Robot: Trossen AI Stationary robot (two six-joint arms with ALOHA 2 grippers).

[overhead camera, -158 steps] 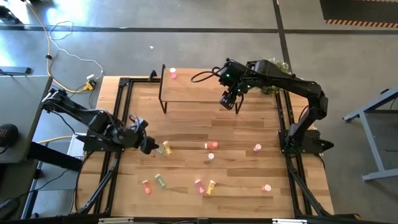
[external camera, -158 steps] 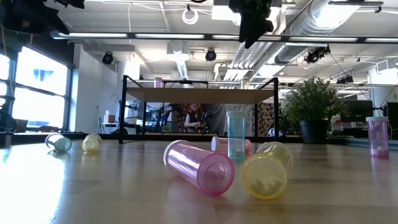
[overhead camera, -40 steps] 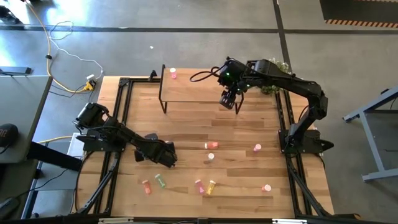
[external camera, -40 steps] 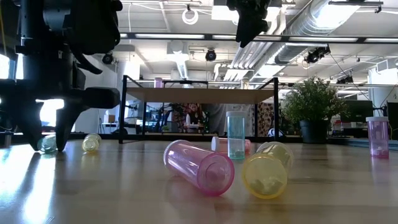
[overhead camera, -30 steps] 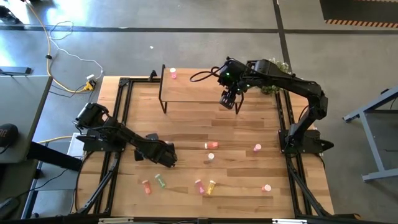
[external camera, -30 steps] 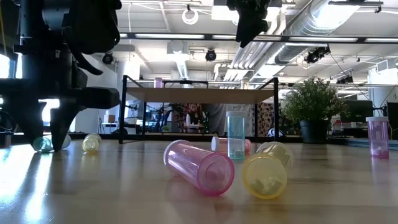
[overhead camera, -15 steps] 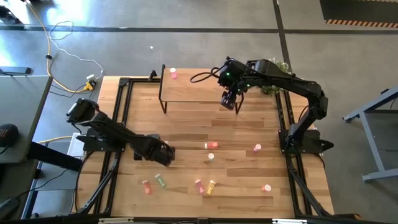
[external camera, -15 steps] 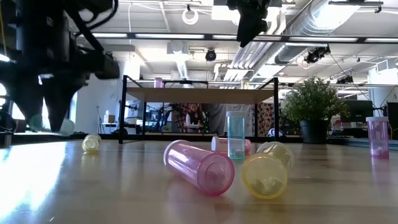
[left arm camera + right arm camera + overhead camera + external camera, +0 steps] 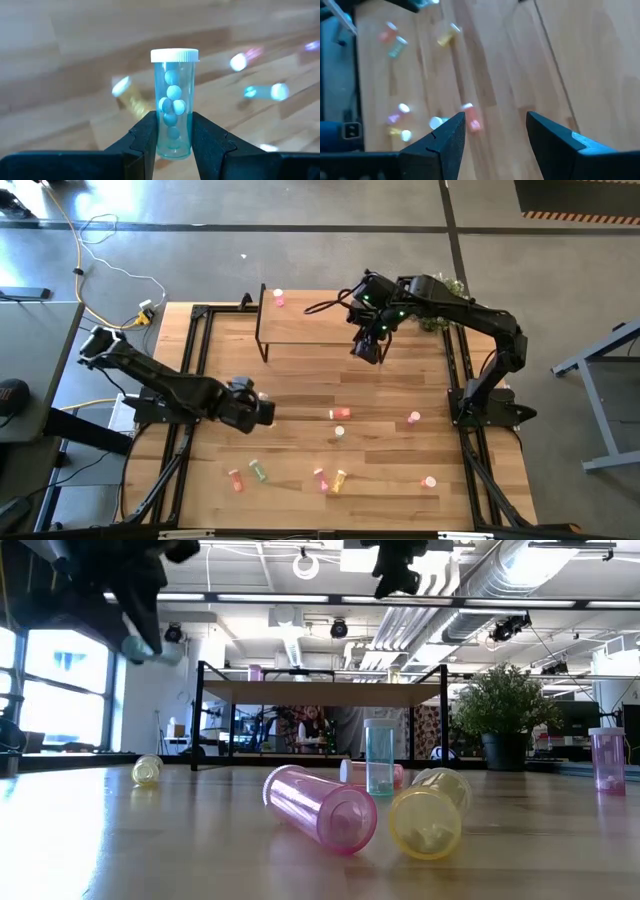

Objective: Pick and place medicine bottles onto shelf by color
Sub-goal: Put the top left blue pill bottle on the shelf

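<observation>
Medicine bottle of pale teal plastic with a white cap (image 9: 173, 122) was pinched nearly level between the left gripper (image 9: 252, 406) fingers, lifted clear of the wooden surface (image 9: 300, 375). It ought to be turned upright and carried to the low light-wood shelf (image 9: 305, 320). The right gripper (image 9: 366, 346), fingers spread, was held above the shelf.

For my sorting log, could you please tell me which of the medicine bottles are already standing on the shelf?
Only the pink bottle at the shelf's far left corner and a yellow one toward the right end. The other bottles are down on the tabletop, except the green bottle gripped by the left end effector.
</observation>
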